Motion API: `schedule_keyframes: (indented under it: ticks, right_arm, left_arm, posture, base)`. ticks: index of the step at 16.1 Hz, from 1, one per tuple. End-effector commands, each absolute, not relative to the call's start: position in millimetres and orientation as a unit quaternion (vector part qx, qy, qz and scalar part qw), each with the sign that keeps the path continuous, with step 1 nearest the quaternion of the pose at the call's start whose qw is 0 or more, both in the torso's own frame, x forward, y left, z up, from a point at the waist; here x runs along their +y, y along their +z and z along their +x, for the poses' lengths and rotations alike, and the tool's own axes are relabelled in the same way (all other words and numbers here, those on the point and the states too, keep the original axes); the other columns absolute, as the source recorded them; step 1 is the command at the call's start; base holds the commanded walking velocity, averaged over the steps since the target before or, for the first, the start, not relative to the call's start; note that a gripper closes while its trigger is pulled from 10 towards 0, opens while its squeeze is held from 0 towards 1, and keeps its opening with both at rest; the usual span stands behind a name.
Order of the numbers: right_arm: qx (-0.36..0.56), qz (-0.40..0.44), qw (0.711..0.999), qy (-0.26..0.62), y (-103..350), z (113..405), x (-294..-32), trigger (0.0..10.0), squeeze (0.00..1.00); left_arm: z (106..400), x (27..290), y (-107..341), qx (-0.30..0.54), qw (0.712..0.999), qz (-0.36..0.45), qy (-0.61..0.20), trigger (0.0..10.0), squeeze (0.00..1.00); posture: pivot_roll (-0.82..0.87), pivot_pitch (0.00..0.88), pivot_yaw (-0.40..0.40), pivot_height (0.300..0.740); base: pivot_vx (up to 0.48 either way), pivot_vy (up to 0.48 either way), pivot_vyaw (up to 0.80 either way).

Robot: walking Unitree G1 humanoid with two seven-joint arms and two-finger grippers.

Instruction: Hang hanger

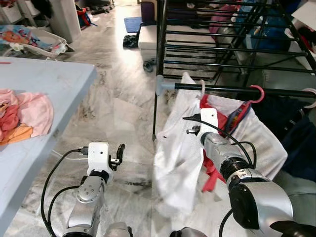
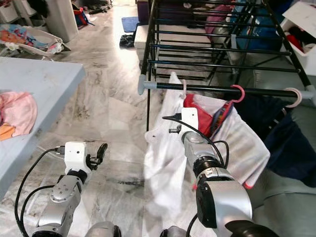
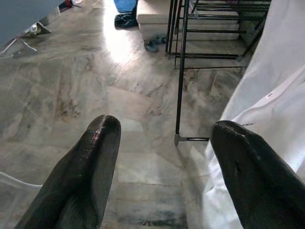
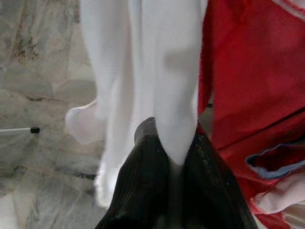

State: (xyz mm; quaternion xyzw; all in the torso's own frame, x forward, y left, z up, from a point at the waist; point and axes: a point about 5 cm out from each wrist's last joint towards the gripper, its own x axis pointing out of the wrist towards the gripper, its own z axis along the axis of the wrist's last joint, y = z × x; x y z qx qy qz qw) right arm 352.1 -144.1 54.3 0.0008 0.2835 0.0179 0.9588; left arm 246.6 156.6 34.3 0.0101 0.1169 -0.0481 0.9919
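Observation:
A white garment [image 1: 177, 148] hangs from a white hanger whose hook [image 1: 202, 87] sits over the black front rail [image 1: 276, 91] of a drying rack. Beside it on the same rail hangs a red garment [image 1: 212, 173] on a pink hanger [image 1: 257, 94]. My right gripper [image 4: 174, 143] is raised just below the rail. In the right wrist view its fingers are shut on a fold of the white cloth. My left gripper [image 1: 118, 154] is high above the floor, left of the garment, open and holding nothing. Its two fingers [image 3: 86, 167] stand wide apart.
A grey-blue table [image 1: 54, 84] with pink clothes [image 1: 24, 116] stands at my left. Dark blue clothing [image 1: 301, 138] hangs at the right end of the rail. Beyond are the rack's black bars [image 1: 212, 49], a white box [image 1: 147, 37] and marble floor [image 1: 118, 94].

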Motion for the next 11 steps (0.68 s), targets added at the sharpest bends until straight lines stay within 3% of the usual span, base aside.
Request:
schedule_keyframes:
  ticks: [1, 2, 3, 4, 11]
  right_arm:
    - [0.311, 0.012, 0.95, 0.011, 43, 345, -147, 10.0, 0.0]
    - [0.319, 0.028, 0.947, 0.018, 37, 340, -143, 10.0, 0.0]
    - [0.319, 0.043, 0.947, 0.021, 36, 339, -141, 10.0, 0.77]
    - [0.314, 0.052, 0.947, 0.028, 34, 338, -138, 10.0, 1.0]
    - [0.195, -0.031, 0.98, 0.022, 46, 335, -167, 10.0, 1.0]
  left_arm:
    - [246, 159, 36, 0.118, 0.992, 0.012, -0.048, 10.0, 0.0]
    - [246, 159, 35, 0.121, 0.991, 0.019, -0.052, 10.0, 0.0]
    - [246, 159, 35, 0.121, 0.991, 0.022, -0.052, 10.0, 0.0]
    - [247, 160, 36, 0.119, 0.991, 0.024, -0.047, 10.0, 0.0]
    - [254, 166, 36, 0.12, 0.992, 0.03, -0.029, 10.0, 0.0]
  posture:
    - [0.11, 0.0, -0.035, 0.74]
    - [0.11, 0.0, -0.028, 0.74]
    - [0.11, 0.0, -0.025, 0.74]
    - [0.11, 0.0, -0.024, 0.74]
    - [0.09, 0.0, -0.016, 0.74]
  base:
    - [0.0, 0.0, 0.0]
    - [0.0, 0.0, 0.0]
    - [0.0, 0.0, 0.0]
    - [0.0, 0.0, 0.0]
    - [0.0, 0.0, 0.0]
